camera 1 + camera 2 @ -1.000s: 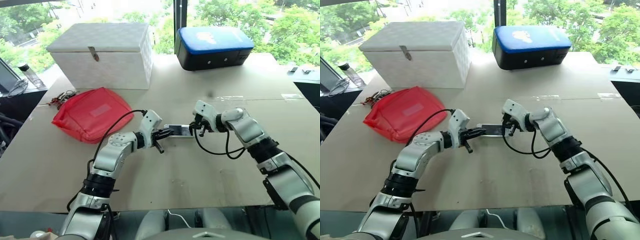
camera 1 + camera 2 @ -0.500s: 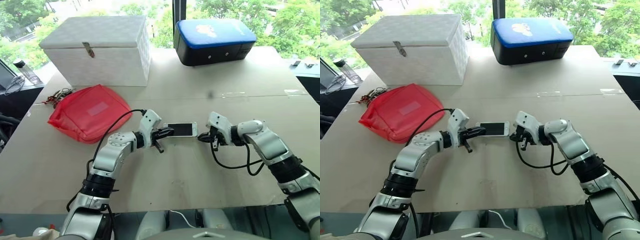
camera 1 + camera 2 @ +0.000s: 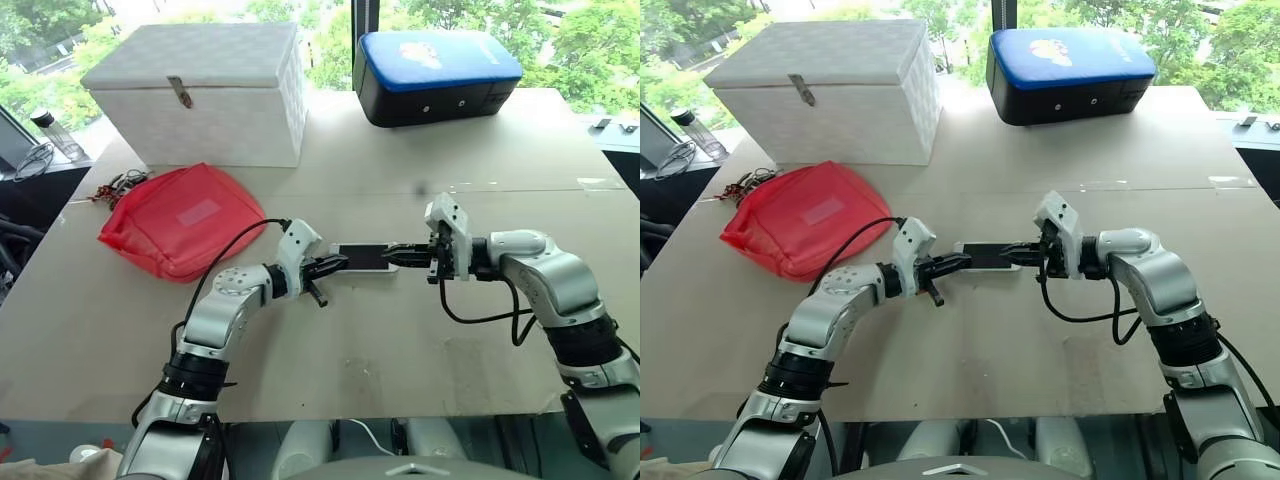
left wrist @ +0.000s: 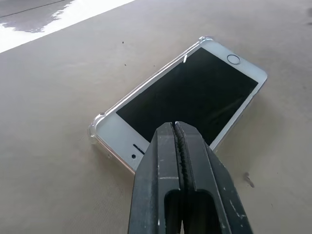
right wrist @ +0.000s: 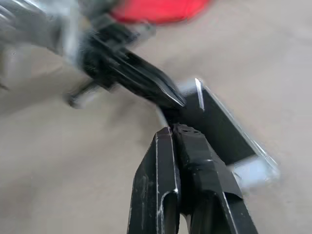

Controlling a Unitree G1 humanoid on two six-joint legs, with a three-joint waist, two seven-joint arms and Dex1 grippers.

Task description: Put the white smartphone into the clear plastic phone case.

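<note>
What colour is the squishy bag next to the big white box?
Red. The bag shows best in the left eye view.

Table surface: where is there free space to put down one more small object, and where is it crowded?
The table is bare along its near edge, below both arms, and on the right between the blue case and the right arm. It is crowded in the middle around the white smartphone, and on the left by the red pouch and white box.

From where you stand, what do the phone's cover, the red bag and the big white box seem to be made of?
The clear plastic phone case looks like soft glossy transparent plastic, with bulging see-through corners. The red pouch seems thin fabric or nylon, slack and creased. The white box looks like quilted, textured leatherette, with a metal clasp; hard to be sure.
</note>
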